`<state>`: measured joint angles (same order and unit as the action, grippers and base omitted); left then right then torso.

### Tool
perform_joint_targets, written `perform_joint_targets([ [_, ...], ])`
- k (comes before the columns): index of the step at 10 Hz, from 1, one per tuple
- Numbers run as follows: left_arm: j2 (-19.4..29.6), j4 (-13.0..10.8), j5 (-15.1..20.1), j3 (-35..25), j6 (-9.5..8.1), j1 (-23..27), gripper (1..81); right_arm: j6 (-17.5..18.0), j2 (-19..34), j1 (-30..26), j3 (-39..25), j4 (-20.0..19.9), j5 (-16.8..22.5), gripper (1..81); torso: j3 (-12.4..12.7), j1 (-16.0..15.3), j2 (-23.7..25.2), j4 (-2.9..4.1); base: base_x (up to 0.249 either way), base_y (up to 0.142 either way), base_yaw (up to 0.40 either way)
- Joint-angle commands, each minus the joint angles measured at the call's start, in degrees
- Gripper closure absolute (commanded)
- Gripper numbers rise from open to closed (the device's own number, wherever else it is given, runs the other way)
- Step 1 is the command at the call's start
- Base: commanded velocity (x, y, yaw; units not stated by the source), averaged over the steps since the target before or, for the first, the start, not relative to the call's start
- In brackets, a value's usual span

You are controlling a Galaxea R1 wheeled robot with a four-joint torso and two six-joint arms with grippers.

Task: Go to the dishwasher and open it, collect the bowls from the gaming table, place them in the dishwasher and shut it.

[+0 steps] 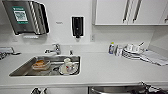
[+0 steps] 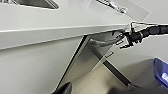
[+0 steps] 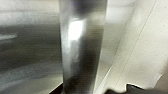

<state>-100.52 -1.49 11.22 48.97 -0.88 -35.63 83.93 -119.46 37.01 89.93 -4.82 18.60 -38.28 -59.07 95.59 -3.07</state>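
Steel sink (image 1: 22,71) left in white table (image 1: 112,68); dishwasher (image 1: 112,89) below table edge, right. Right claw (image 2: 125,40) at bar handle (image 3: 82,45); clamped or apart, cannot tell. Door likely heavy, stiff, slick; grip bar mid-span.

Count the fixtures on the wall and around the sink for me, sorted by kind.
Paper towel dispenser: 1
Soap dispenser: 1
Faucet: 1
Sink: 1
Total: 4
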Motion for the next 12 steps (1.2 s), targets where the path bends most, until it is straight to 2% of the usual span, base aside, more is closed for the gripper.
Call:
perform_joint_targets([
  [1, 1.8, 0.2, 0.6, -1.2, 0.17, 5.2, 1.0, 0.1, 3.1, -5.0, -1.2, 0.2, 6.1, 1.0, 0.0, 0.0, 0.0, 0.00, 0.000, 0.000, 0.000],
  [8, 1.6, 0.2, 0.6, -1.2, 0.17, 5.2, 1.0, -0.1, 1.6, -5.1, -1.0, 0.3, 6.3, 1.0, 0.0, 0.0, 0.0, 0.00, 0.000, 0.000, 0.000],
  [12, 1.5, 0.2, 0.7, -1.2, 0.17, 5.2, 1.0, -0.1, 0.5, -3.6, -0.3, 0.9, 7.4, 1.0, 0.0, -0.1, 0.0, 0.00, -0.065, 0.000, 0.000],
])
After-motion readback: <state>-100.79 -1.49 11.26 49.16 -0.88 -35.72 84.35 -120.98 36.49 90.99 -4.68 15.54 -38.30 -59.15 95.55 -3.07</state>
